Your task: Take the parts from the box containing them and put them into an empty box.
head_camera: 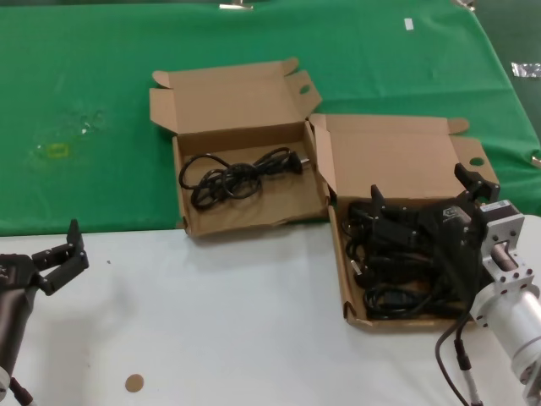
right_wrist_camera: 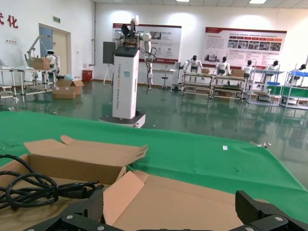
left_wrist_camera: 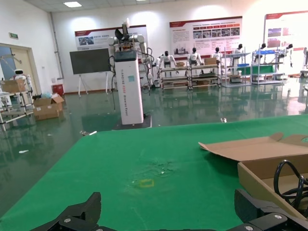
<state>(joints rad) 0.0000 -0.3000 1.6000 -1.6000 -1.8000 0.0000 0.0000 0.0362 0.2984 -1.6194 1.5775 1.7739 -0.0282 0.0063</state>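
Note:
The box containing the parts (head_camera: pixel 380 325) sits at the right, its lid (right_wrist_camera: pixel 192 202) folded back, with several black cord bundles (head_camera: pixel 397 288) inside. My right gripper (head_camera: pixel 423 190) (right_wrist_camera: pixel 171 209) hangs open over the back of this box, just above the cords, with nothing between its fingers. The other box (head_camera: pixel 254 224) (right_wrist_camera: pixel 72 163) (left_wrist_camera: pixel 269 168), with a wavy front rim, lies left of it on the green cloth and holds one looped cord (head_camera: pixel 237 176) (right_wrist_camera: pixel 29 187) (left_wrist_camera: pixel 288 183). My left gripper (head_camera: pixel 72 254) (left_wrist_camera: pixel 171 211) stands open and idle over the white table at the near left.
A green cloth (head_camera: pixel 84 85) covers the far half of the table and bears a small yellow mark (head_camera: pixel 57 150). The near half is white table top (head_camera: pixel 211 321) with a small brown disc (head_camera: pixel 134 383) on it. The two boxes nearly touch.

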